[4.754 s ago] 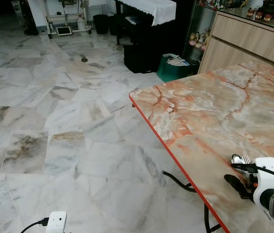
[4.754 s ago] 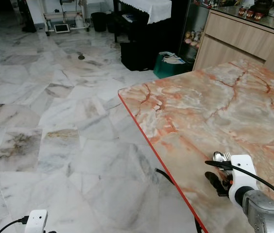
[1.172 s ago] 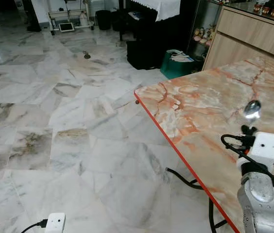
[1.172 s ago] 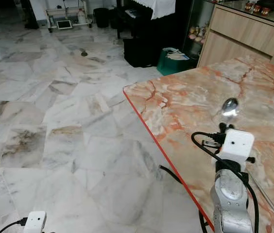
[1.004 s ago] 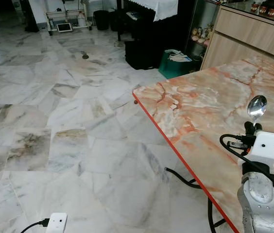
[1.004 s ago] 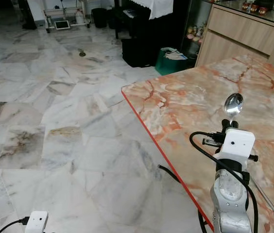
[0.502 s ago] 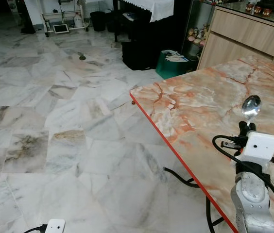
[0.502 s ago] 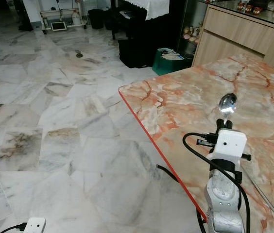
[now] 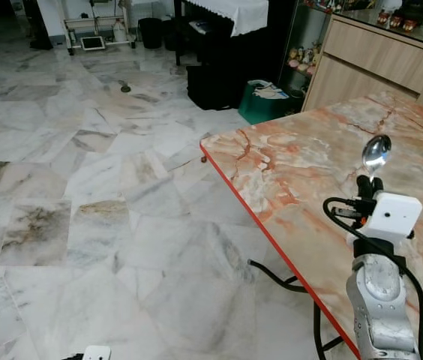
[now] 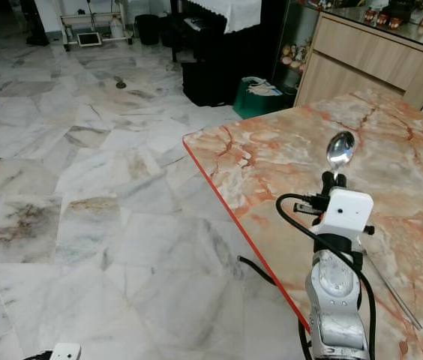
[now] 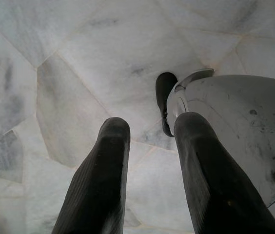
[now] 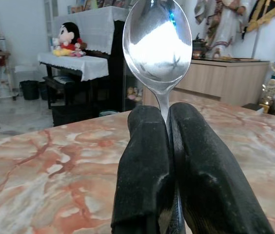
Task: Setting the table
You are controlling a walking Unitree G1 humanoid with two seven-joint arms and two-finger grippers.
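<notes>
- A spoon [image 12: 158,44] is pinched by its neck between the pressed-together fingers of the right pincer [image 12: 169,122]; the bowl sticks out past the fingertips.
- In the head views the spoon [image 9: 376,154] is held above the worktop [image 9: 301,165], its long axis running roughly 6 to 12 o'clock, bowl at the 12 o'clock end and tilted up off the surface.
- The worktop lies directly under the spoon, so the coming move is judged to be a lowering that brings the long axis flat onto the marble.
- The right arm is the nearer one; it rises from the worktop's near edge.
- The left pincer [image 11: 147,146] hangs low over the floor with its fingers spread and nothing between them.
- A thin rod-like utensil [image 10: 391,289] lies on the worktop at about 4 o'clock from the right pincer, apart from it; what it is cannot be told.
- A cabinet [image 9: 384,56] stands beyond the worktop at 12 o'clock, and a green bag [image 9: 264,101] sits on the floor at 10 o'clock.
- Nothing is seen between the spoon and the marble below.
</notes>
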